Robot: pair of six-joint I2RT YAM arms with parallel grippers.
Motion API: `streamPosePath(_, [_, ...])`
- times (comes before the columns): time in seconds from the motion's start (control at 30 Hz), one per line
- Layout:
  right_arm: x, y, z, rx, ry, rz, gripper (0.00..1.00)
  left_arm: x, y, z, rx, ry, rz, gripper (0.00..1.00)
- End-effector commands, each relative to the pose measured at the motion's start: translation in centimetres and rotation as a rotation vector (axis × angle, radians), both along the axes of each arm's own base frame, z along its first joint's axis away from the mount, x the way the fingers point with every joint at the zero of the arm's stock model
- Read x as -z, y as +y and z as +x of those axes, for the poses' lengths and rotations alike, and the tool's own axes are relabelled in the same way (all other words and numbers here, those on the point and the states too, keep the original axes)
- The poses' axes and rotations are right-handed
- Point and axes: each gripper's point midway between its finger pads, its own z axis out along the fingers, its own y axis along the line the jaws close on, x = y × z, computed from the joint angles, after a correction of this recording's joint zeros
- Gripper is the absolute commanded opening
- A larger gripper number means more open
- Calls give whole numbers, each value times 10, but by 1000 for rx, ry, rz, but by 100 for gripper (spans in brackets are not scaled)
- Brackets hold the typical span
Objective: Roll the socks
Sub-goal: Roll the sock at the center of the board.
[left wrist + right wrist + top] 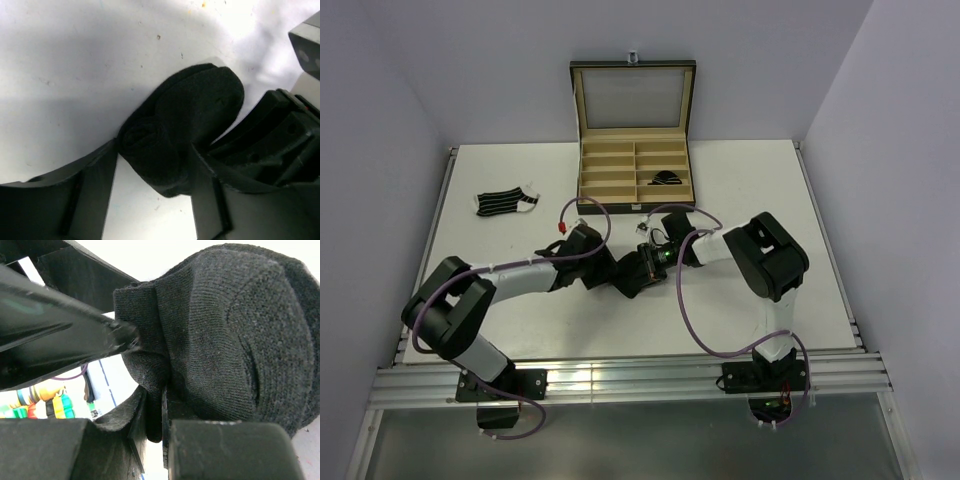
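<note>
The black sock lies at the middle of the table, one end rolled tight. The left pincer stands fairly wide around that roll, a finger against each side; I cannot tell if it squeezes. The right pincer is nearly closed, pinching a fold of the same sock. A striped sock lies flat near the left edge. A rolled sock sits in the box at the far edge.
</note>
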Motion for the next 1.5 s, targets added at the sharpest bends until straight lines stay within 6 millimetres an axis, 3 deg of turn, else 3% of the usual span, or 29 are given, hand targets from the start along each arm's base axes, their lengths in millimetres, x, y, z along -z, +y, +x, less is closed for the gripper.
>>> streamPosePath(0.0, [17,-6,8,57,20,-75,0,18,7,-6,-24,57,62,57])
streamPosePath(0.17, [9,-4,13,77,-3,-74,3,26,6,-8,-6,85,87,28])
streamPosePath(0.23, [7,-9,16,96,-36,-105,10,25,4,-7,8,85,92,11])
streamPosePath(0.33, [4,-15,18,122,-104,-143,32,23,6,-7,26,84,114,0])
streamPosePath(0.37, [-9,-14,21,131,-162,-133,42,23,6,-7,33,85,126,0])
streamPosePath(0.43, [-13,-22,26,171,-249,-180,48,21,8,-7,54,90,151,0])
streamPosePath(0.47, [-27,-24,28,183,-317,-184,53,18,5,-3,62,82,156,0])
streamPosePath(0.5, [-31,-23,24,180,-359,-201,54,19,6,-4,70,90,163,0])
streamPosePath(0.57, [-35,-34,36,243,-486,-302,57,19,4,-4,93,101,174,0])
streamPosePath(0.6, [-50,-30,33,250,-565,-308,57,19,3,-4,101,103,177,0])
streamPosePath(0.67, [-59,-38,43,318,-696,-396,58,20,0,-3,122,111,180,0])
streamPosePath(0.73, [-72,-28,31,308,-790,-391,58,21,0,-4,136,116,189,0])
streamPosePath(0.77, [-79,-30,36,337,-860,-416,57,23,-1,-3,138,121,189,0])
streamPosePath(0.87, [-84,-17,23,309,-959,-430,55,25,-2,-2,147,124,196,0])
streamPosePath(1.1, [-61,9,6,204,-1006,-488,52,26,-5,-3,169,139,197,0])
streamPosePath(1.13, [-50,9,6,189,-1002,-517,52,26,-4,-3,169,137,199,0])
streamPosePath(1.47, [-17,3,2,142,-968,-655,55,26,-6,-3,185,142,199,0])
